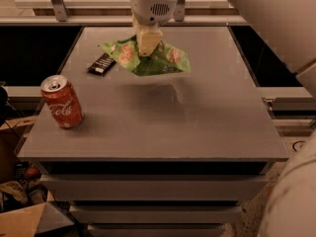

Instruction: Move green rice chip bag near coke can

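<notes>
The green rice chip bag point(160, 59) hangs in the air above the grey table point(207, 117), over its far middle part, casting a shadow below it. My gripper point(148, 46) comes down from above and is shut on the bag's upper middle. The coke can point(61, 101) stands upright near the table's front left corner, well to the left of and nearer than the bag.
A small black candy bar wrapper point(101, 63) lies on the table's far left, just left of the bag. My arm's white body point(291, 201) fills the lower right corner. A cardboard box point(29, 221) and clutter sit on the floor at lower left.
</notes>
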